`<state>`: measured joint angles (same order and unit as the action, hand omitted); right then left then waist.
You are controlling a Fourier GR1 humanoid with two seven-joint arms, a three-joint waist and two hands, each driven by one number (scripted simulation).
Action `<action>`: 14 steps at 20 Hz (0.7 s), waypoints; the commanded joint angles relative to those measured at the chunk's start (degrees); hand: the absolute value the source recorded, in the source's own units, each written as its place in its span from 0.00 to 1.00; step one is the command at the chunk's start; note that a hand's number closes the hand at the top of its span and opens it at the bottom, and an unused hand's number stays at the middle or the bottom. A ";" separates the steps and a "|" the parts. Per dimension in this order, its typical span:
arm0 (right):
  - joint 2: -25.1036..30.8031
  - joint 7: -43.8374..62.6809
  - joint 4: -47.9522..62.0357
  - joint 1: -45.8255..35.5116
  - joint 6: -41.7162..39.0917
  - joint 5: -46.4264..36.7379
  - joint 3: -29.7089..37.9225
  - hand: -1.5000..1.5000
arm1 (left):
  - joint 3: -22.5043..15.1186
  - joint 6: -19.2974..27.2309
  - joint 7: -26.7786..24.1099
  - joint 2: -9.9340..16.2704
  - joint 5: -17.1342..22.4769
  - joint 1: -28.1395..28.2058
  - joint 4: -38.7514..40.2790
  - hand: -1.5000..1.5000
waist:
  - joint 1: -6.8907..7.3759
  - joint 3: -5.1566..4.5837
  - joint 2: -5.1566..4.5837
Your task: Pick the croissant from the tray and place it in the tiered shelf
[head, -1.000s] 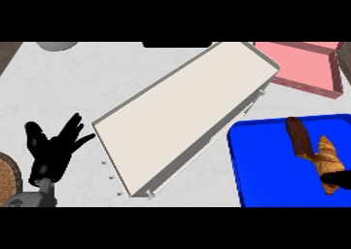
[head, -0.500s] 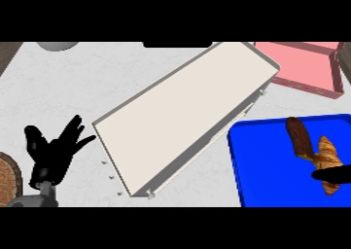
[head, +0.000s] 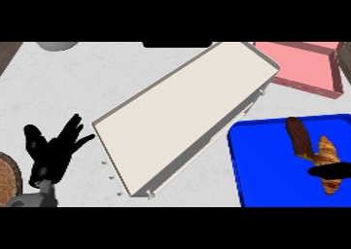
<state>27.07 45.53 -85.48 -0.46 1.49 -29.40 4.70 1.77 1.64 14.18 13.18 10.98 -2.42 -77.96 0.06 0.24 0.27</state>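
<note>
**Croissant reached at the tray's right edge**

The croissant [head: 328,163] lies by the right edge of the blue tray [head: 260,160], beside a darker pastry [head: 298,137]. The right hand [head: 334,170] is laid across its middle — whether anything is clasped cannot be told. It is judged light, flaky and easily crushed, best taken at that thick middle. The tiered shelf [head: 182,114] stands left of the tray. The left hand [head: 54,151] rests spread near the counter's left edge.

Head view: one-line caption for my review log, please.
Right hand reaches across the croissant on the blue tray; open left hand rests beside the tiered shelf.
</note>
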 commanded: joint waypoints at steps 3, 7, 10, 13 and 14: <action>-0.83 -5.32 5.82 -3.67 0.46 -1.41 2.99 0.00 | 0.33 0.17 7.72 0.51 -0.65 -0.04 -3.76 0.50 | 0.07 -0.22 -0.25; -3.01 -12.19 12.98 -4.09 2.73 -3.25 3.06 0.00 | 0.28 -0.37 5.74 -1.61 -1.12 -0.28 -2.27 0.50 | 0.03 -0.22 -0.27; -1.23 -13.94 12.82 -2.32 -8.14 -1.30 -2.80 1.00 | -0.38 -0.09 1.98 -2.09 -2.36 1.46 -1.19 0.50 | 0.31 -0.21 -0.37; -2.96 -17.02 13.06 -4.35 -5.21 -2.44 -2.49 1.00 | -0.17 0.63 2.81 -2.40 -2.87 2.98 -2.39 0.50 | 0.19 -0.22 -0.26; -2.46 -18.89 13.47 -3.25 -4.86 -1.67 -0.83 1.00 | 2.02 -1.99 3.93 0.13 -1.13 -0.20 -0.66 0.50 | -0.06 -0.22 -0.28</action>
<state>26.53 31.31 -73.75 -4.72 -3.31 -31.73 4.36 2.83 0.89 16.57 12.11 9.64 -1.95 -79.99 0.12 -0.53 0.55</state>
